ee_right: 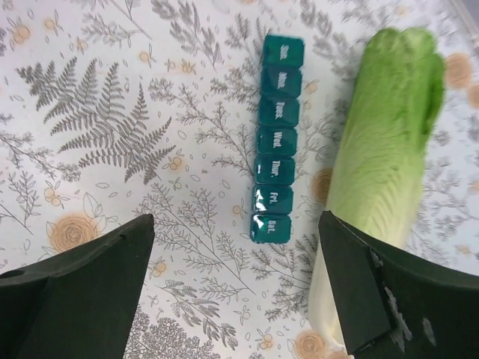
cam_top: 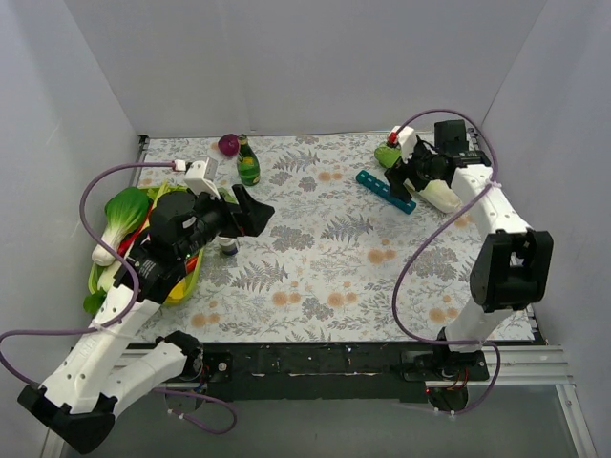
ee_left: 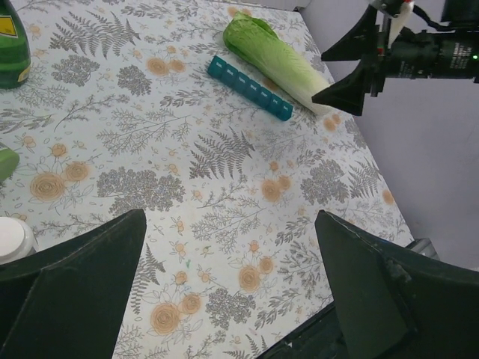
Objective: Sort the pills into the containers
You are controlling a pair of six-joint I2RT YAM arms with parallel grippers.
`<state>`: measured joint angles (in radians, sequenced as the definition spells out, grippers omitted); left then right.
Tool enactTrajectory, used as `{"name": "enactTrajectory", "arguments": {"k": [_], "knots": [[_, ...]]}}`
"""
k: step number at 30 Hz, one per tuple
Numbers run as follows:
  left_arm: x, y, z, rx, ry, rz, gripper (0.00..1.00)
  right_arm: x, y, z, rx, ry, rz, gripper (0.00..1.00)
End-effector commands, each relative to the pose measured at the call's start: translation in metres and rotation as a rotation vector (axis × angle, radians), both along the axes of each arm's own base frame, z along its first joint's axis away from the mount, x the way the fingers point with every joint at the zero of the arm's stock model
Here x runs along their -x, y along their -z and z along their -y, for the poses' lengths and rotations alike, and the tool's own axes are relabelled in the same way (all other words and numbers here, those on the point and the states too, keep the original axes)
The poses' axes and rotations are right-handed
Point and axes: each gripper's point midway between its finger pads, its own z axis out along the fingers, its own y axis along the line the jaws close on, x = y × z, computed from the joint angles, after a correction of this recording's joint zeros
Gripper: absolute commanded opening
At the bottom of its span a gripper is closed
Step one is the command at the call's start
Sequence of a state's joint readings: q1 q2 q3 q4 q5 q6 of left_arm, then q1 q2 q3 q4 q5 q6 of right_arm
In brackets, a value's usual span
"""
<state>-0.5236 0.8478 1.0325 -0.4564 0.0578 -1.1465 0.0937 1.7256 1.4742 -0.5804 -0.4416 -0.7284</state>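
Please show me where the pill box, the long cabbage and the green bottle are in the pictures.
pill box [ee_right: 276, 140], right wrist view, on the middle compartment's lid.
long cabbage [ee_right: 385, 142], right wrist view, on its green leafy part.
green bottle [cam_top: 248, 167], top external view, on its body.

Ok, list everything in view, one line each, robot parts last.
pill box: one, teal, far right of table
napa cabbage: one, green and white, beside pill box
bottle: one, green, far left-centre
round thing: one, purple, next to bottle
bok choy: one, green and white, left edge
yellow thing: one, partly hidden under left arm
white cap: one, near left gripper
tablecloth: one, fern print
left gripper: black, open, empty
right gripper: black, open, above pill box
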Motion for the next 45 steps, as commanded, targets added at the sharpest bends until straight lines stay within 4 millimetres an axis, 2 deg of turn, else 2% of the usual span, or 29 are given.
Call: {"name": "enactTrajectory", "arguments": {"k": [1,4,6,7,9,12,14,15,16,18,20,21,24,26,29,31,32,33,35,36,37,38,39,40,41,42,43,45], "knots": [[0.006,-0.019,-0.011,-0.021,-0.019,0.044,0.98,0.000,-0.037,0.015,0.026,0.082,0.130,0.98],[0.011,-0.017,-0.013,-0.025,-0.016,0.036,0.98,-0.011,-0.020,0.044,0.091,0.140,0.097,0.98],[0.015,-0.014,-0.016,-0.023,-0.019,0.031,0.98,-0.027,-0.022,0.062,0.110,0.179,0.086,0.98],[0.016,-0.009,-0.017,-0.029,-0.023,0.022,0.98,-0.033,0.001,0.083,0.133,0.222,0.024,0.98],[0.022,-0.007,-0.022,-0.023,-0.034,0.023,0.98,-0.052,0.016,0.108,0.163,0.251,0.008,0.98],[0.029,0.002,-0.027,-0.022,-0.043,0.008,0.98,-0.067,0.039,0.131,0.217,0.256,-0.041,0.98],[0.030,0.007,-0.027,-0.022,-0.045,-0.004,0.98,-0.073,0.048,0.137,0.233,0.255,-0.070,0.98],[0.030,0.008,-0.027,-0.019,-0.046,-0.008,0.98,-0.075,0.062,0.140,0.238,0.254,-0.096,0.98],[0.030,0.009,-0.027,-0.018,-0.045,-0.010,0.98,-0.082,0.060,0.143,0.247,0.260,-0.084,0.98],[0.029,0.010,-0.026,-0.015,-0.047,-0.012,0.98,-0.086,0.074,0.146,0.257,0.259,-0.108,0.98],[0.026,0.011,-0.025,-0.018,-0.047,-0.018,0.98,-0.090,0.076,0.145,0.245,0.252,-0.114,0.98],[0.025,0.011,-0.025,-0.021,-0.048,-0.016,0.98,-0.087,0.087,0.143,0.236,0.245,-0.150,0.97],[0.023,0.011,-0.023,-0.021,-0.046,-0.014,0.98,-0.083,0.099,0.140,0.210,0.241,-0.188,0.88],[0.023,0.010,-0.023,-0.017,-0.047,-0.015,0.98,-0.078,0.105,0.140,0.179,0.264,-0.219,0.75],[0.024,0.009,-0.022,-0.010,-0.042,-0.010,0.98,-0.066,0.107,0.153,0.108,0.343,-0.264,0.54],[0.024,0.007,-0.022,-0.002,-0.039,-0.002,0.98,-0.061,0.095,0.168,0.074,0.400,-0.240,0.45],[0.025,0.006,-0.021,0.001,-0.035,-0.001,0.98,-0.041,0.111,0.174,0.053,0.444,-0.293,0.45],[0.025,0.006,-0.019,0.008,-0.026,0.004,0.98,-0.038,0.093,0.179,0.045,0.480,-0.245,0.43],[0.026,0.008,-0.017,0.016,-0.016,0.001,0.98,-0.028,0.087,0.193,0.017,0.587,-0.215,0.38],[0.026,0.006,-0.015,0.030,-0.006,0.008,0.98,-0.007,0.088,0.192,0.009,0.630,-0.227,0.35],[0.027,0.008,-0.014,0.036,-0.003,0.004,0.98,0.000,0.086,0.196,0.014,0.666,-0.220,0.29],[0.027,0.008,-0.013,0.042,0.004,0.006,0.98,0.005,0.083,0.199,0.006,0.689,-0.203,0.28],[0.027,0.007,-0.011,0.049,0.009,0.010,0.98,0.013,0.071,0.198,-0.008,0.728,-0.179,0.27],[0.029,0.006,-0.010,0.055,0.020,0.013,0.98,0.029,0.082,0.198,0.000,0.751,-0.207,0.26],[0.029,0.006,-0.009,0.058,0.025,0.012,0.98,0.036,0.080,0.197,-0.002,0.761,-0.202,0.26],[0.030,0.005,-0.009,0.060,0.028,0.014,0.98,0.038,0.067,0.197,-0.016,0.781,-0.161,0.26],[0.031,0.004,-0.008,0.061,0.033,0.018,0.98,0.046,0.070,0.197,-0.017,0.798,-0.169,0.26],[0.034,0.003,-0.007,0.065,0.047,0.019,0.98,0.051,0.058,0.199,-0.039,0.826,-0.146,0.30]]}}
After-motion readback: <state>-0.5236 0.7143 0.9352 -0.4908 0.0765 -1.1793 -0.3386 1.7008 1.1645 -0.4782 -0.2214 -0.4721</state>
